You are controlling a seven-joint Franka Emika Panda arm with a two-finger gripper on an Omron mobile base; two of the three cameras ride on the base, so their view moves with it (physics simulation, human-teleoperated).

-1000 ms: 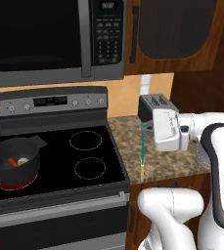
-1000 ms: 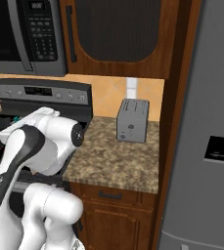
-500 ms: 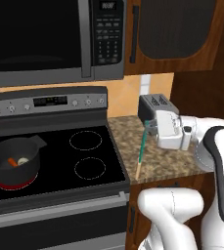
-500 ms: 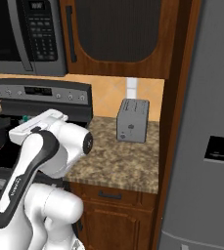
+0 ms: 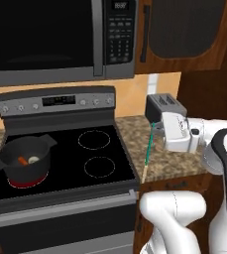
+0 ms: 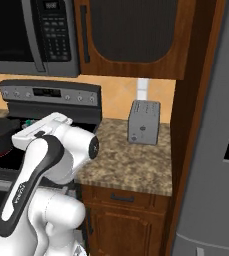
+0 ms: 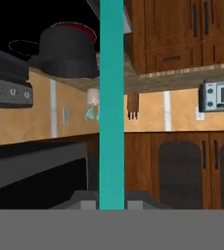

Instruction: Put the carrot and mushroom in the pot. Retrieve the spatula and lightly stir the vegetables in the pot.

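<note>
1. Gripper [image 5: 156, 130] clamped on the spatula [image 5: 148, 148], held sideways in the air in front of the stove [image 5: 65, 163], short of the counter; spatula hanging near-vertical, teal handle up, pale tan end down.
2. Seen from the hand camera as a straight teal bar [image 7: 111, 102] rising between the fingertips.
3. Pot [image 5: 23, 159] sitting on the front left burner, glowing red beneath; well apart from the gripper.
4. Carrot [image 5: 23, 160] and mushroom [image 5: 33, 159] lying side by side inside the pot.
5. Toaster [image 6: 143, 122] standing at the back of the counter, well beyond the hand and to its right.
</note>
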